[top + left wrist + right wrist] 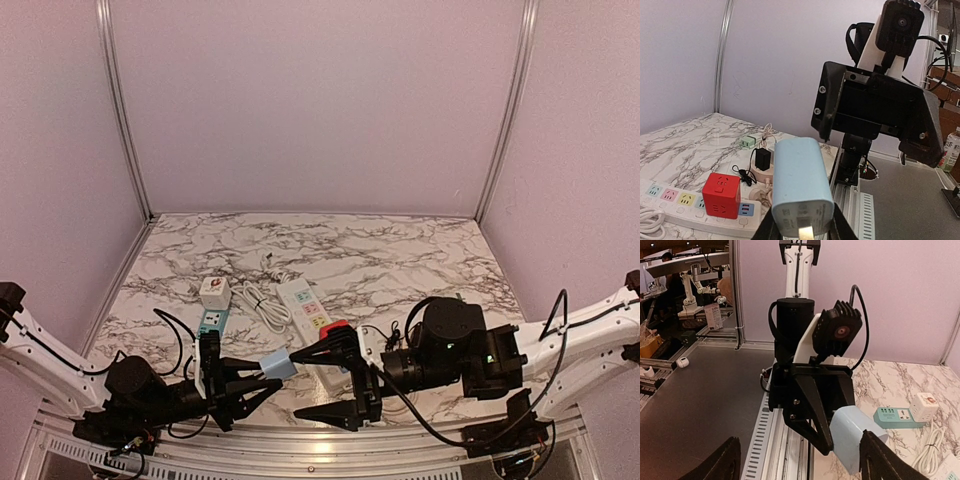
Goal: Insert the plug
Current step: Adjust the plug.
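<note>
Plug [279, 364], blue, pinched in left gripper [266, 378] near power strip [305, 308]; right gripper [297, 384] wide, empty: a loose handover could tilt or drop it.

On the desk [400, 260], a cube [335, 331] sits on the strip's [303, 303] 6 o'clock end, cable [262, 306] at its 9 o'clock, plug [279, 364] at 7.

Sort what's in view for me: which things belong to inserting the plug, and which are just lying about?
For the job: light blue plug, held by the left gripper; white power strip, the likely target; right gripper, open.
Lying about: red cube adapter on the strip; white cube adapter; teal socket bar; white cable; black charger.
</note>
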`<act>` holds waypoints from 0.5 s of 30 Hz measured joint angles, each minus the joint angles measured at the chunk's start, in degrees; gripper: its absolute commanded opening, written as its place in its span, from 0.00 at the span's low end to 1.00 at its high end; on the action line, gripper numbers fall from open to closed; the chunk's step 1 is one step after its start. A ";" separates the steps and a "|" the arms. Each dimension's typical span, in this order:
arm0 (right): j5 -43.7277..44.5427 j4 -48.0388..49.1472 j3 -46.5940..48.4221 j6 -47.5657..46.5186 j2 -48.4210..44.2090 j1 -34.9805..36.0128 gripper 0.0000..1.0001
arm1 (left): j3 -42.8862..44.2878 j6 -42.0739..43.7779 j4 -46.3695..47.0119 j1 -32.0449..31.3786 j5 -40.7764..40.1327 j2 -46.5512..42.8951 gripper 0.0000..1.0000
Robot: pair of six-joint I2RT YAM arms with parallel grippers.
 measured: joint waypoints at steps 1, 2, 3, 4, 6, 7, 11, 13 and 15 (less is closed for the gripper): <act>-0.04 -0.02 -0.11 0.11 -0.09 -0.11 0.73 | 0.26 0.22 -0.09 -0.20 0.61 0.20 0.00; -0.07 -0.02 -0.15 0.26 -0.09 -0.31 0.72 | 0.33 0.48 -0.11 -0.35 1.46 0.28 0.00; -0.07 -0.02 -0.15 0.35 -0.09 -0.44 0.71 | 0.33 0.70 -0.17 -0.46 2.05 0.28 0.00; -0.15 -0.02 -0.15 0.52 -0.09 -0.74 0.70 | 0.33 0.94 -0.22 -0.66 2.45 0.31 0.00; -0.44 0.00 -0.15 1.05 -0.09 -1.42 0.68 | 0.33 1.40 -0.22 -0.96 3.39 0.31 0.00; -0.63 0.00 -0.15 1.33 -0.07 -1.77 0.67 | 0.33 1.60 -0.22 -1.05 3.76 0.31 0.00; -1.66 0.04 -0.15 1.90 0.48 -2.47 0.64 | 0.31 2.21 -0.20 -1.33 4.66 0.22 0.00; -2.23 -0.02 -0.15 2.03 1.25 -2.58 0.63 | 0.31 2.38 -0.20 -1.44 4.81 -0.09 0.00; -2.80 -0.09 -0.15 2.19 2.16 -2.69 0.63 | 0.28 2.56 -0.20 -1.49 5.03 -0.50 0.00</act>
